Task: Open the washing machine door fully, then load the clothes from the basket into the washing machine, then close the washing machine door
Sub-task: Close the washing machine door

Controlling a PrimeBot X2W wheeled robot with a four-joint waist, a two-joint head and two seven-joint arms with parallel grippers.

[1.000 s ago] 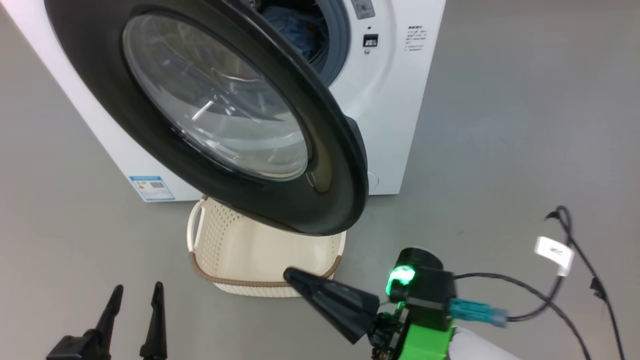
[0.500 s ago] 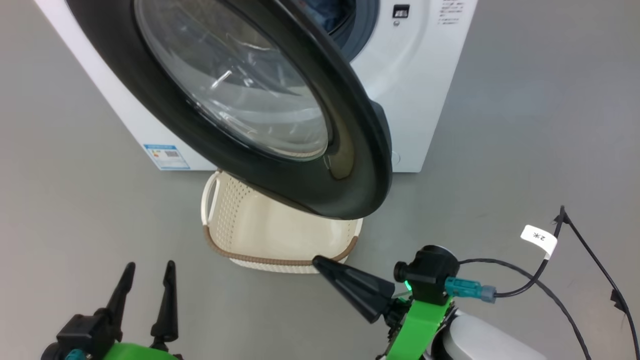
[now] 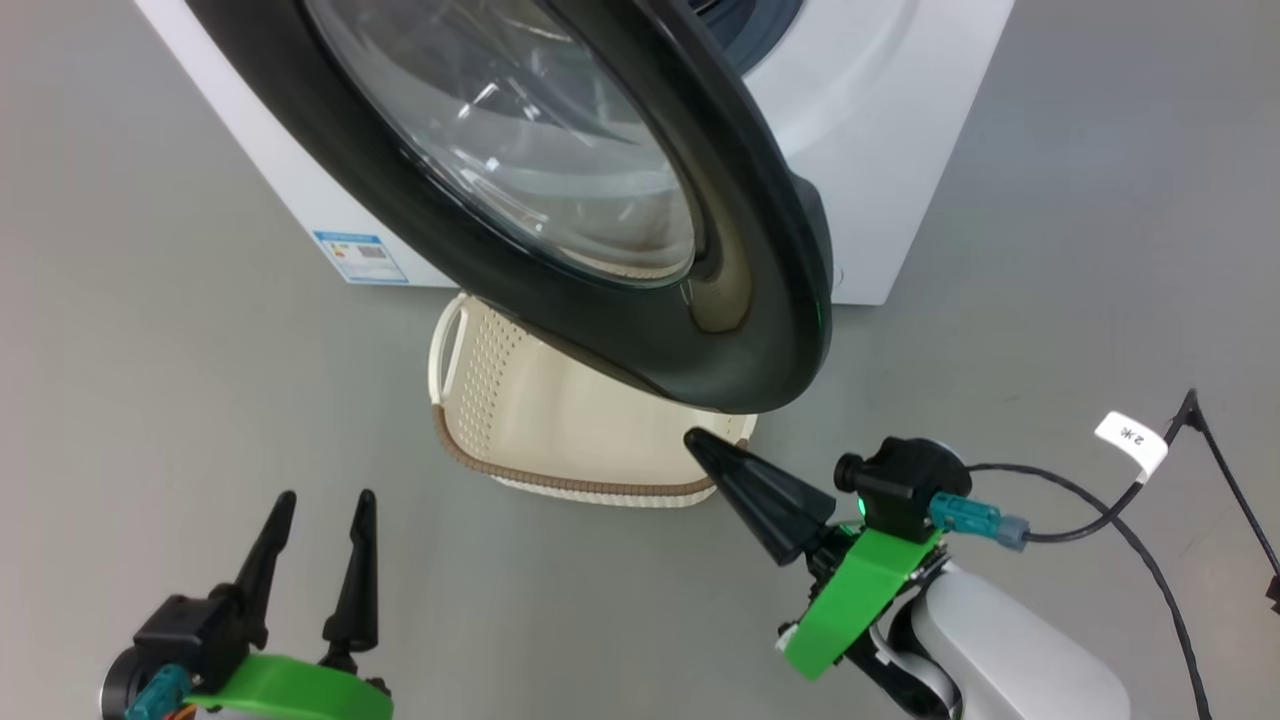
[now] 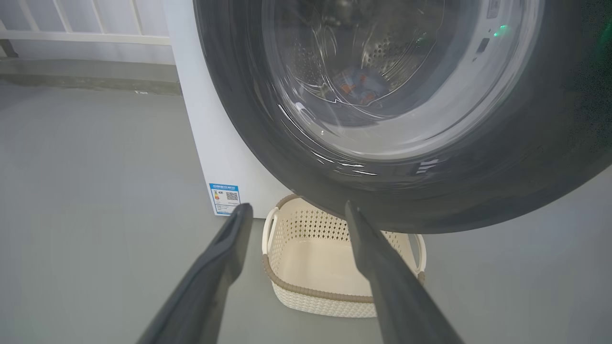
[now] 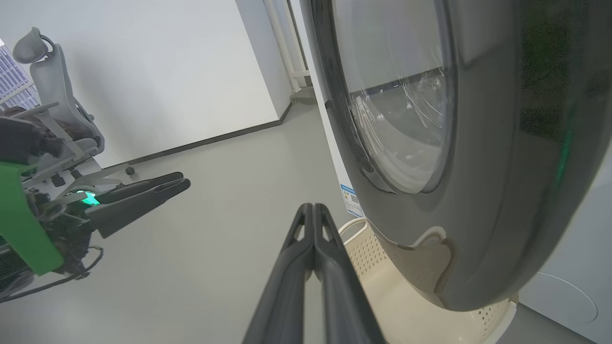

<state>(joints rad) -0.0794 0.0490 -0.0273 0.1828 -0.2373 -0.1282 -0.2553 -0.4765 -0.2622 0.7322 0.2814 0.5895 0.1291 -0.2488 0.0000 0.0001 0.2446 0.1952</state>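
i'm counting one washing machine (image 3: 900,150) with one round black door (image 3: 770,300) and one blue label sticker (image 3: 360,258). i'm seeing one basket (image 3: 560,483), one blue-and-orange garment (image 4: 356,88) through the glass, two grippers, the left gripper (image 3: 326,497) and the right gripper (image 3: 695,440), each showing two fingers, one white cable tag (image 3: 1130,440), two teal plugs (image 3: 975,515) and one office chair (image 5: 52,91).

Head camera is looking steeply down on the door (image 3: 560,170) and basket (image 3: 560,483); left wrist camera is facing both from low, right wrist camera from close beside them.
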